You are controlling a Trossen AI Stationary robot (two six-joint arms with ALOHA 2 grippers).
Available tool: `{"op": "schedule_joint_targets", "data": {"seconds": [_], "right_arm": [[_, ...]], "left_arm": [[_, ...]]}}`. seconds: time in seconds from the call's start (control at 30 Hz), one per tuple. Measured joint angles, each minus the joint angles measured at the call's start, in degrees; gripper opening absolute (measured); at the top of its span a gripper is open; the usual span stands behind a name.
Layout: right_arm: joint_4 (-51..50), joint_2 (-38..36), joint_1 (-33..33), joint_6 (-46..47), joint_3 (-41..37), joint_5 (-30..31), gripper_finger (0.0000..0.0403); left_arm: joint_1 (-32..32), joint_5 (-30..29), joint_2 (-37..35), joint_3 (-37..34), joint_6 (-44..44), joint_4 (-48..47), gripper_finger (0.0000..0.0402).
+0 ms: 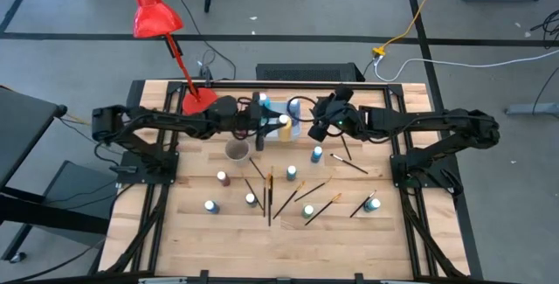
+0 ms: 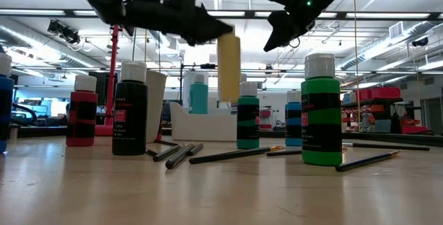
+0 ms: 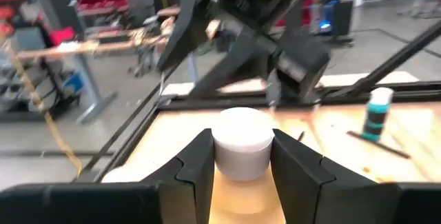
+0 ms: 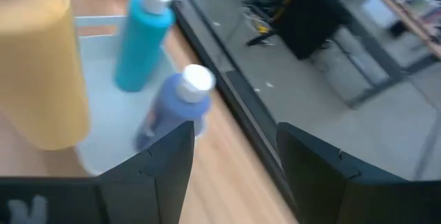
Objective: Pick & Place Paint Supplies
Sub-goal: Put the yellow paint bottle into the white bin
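Left wrist view: left gripper [image 3: 241, 165] clamps yellow paint bottle [image 3: 241, 145] aloft.

Paint bottles [image 1: 316, 154]: ten in all. Seven stand loose on the table [image 1: 410, 258]; two, one teal bottle [image 4: 141, 45] and one blue bottle [image 4: 172, 107], are in the tray [image 4: 103, 107]; one yellow bottle [image 1: 284, 125] is off the table. Paintbrushes [image 1: 269, 192]: about ten lie on the wood, though where they cross the exact count cannot be told. Tray: one. Cup [image 1: 236, 150]: one. Red lamp [image 1: 155, 15]: one.
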Motion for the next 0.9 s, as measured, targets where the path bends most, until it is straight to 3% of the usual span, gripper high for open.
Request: {"op": "schedule_joint_targets", "data": {"seconds": [0.13, 0.57, 0.8, 0.9], "right_arm": [[0.0, 0.0, 0.0, -1.1, 0.0, 3.7, 0.0213], [1.7, 0.0, 0.0, -1.1, 0.0, 4.0, 0.0213], [2.9, 0.0, 0.0, -1.0, 0.0, -0.7, 0.0213], [3.0, 0.0, 0.0, -1.0, 0.0, -1.4, 0.0213]], "left_arm": [[1.6, -3.3, 1.4, 0.0, -0.3, 0.1, 0.0129], [4.4, -8.5, 4.1, -0.1, -0.6, -0.4, 0.0126], [4.0, -19.4, 8.9, 0.0, -1.7, 2.9, 0.0131], [4.0, -20.7, 8.9, -0.1, -1.9, 3.2, 0.0132]]}}
